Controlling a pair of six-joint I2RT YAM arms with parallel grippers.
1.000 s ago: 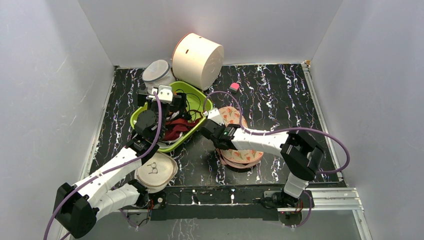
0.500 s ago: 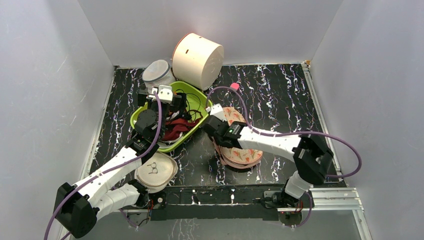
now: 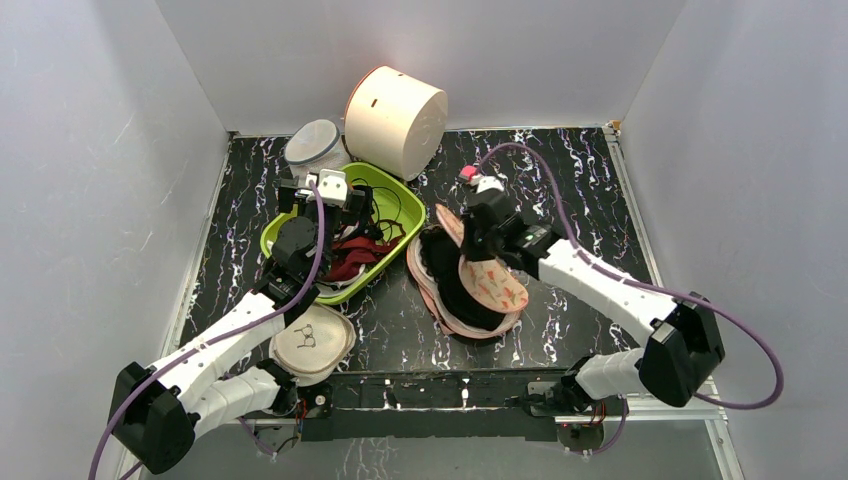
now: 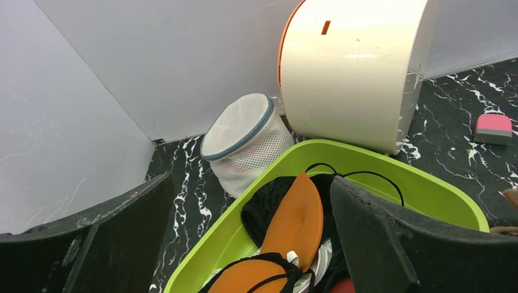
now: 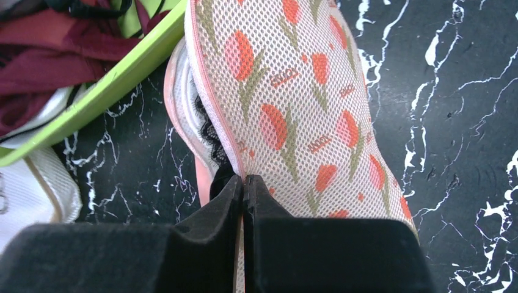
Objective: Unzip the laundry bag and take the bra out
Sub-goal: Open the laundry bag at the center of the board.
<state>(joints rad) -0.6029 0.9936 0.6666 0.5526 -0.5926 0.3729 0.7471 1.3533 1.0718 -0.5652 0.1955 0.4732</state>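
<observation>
Gripping the bag (image 5: 293, 91) by its edge, the right tool (image 5: 244, 183) is clamping it.
Bag is lying open on the bench (image 3: 560, 180) beside the tub (image 4: 397, 180), bra (image 3: 450, 275) showing inside, below the tool; left tool (image 4: 250, 183) is hovering, fingers apart.

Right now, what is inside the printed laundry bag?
Through the opened edge of the laundry bag, black fabric with lace trim shows, likely the bra. The lifted flap covers the rest.

Black white-veined marble tabletop (image 3: 560, 170); plain grey walls (image 3: 100, 150) on three sides.
</observation>
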